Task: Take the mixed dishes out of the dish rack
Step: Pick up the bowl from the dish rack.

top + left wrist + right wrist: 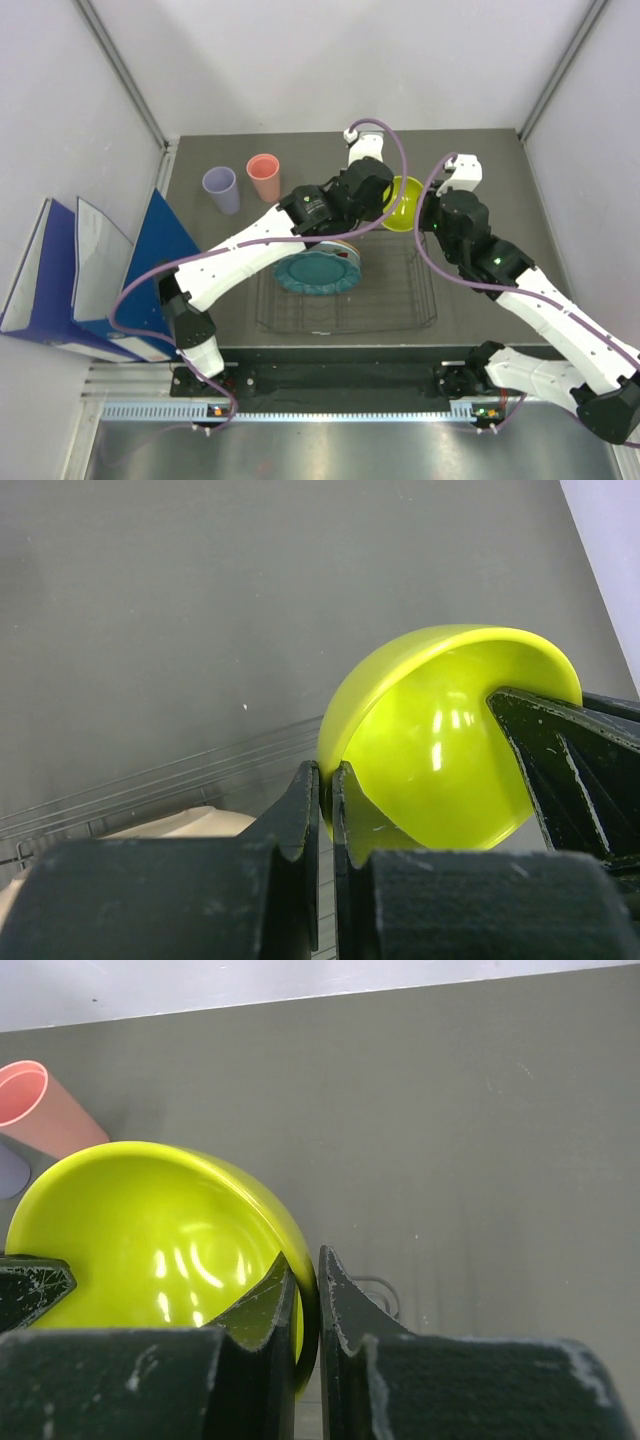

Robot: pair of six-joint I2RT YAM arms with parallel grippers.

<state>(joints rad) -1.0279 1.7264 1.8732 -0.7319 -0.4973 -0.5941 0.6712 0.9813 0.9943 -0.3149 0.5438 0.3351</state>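
On yellow-green bowl (440, 750) rim, left pincer (326, 777) clamped; right pincer (306, 1262) likewise.

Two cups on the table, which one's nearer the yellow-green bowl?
The salmon-pink cup: it stands right of the lavender cup in the top view, toward the yellow-green bowl.

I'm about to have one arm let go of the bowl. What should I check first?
1. Right hand pinches the bowl rim: ok.
2. Left hand pinches the opposite rim: ok.
3. Bowl lifted clear of the table: ok.
4. Lavender cup and pink cup upright, apart from the bowl: ok.
5. Rack emptied: not ok, the teal plate sits in it.
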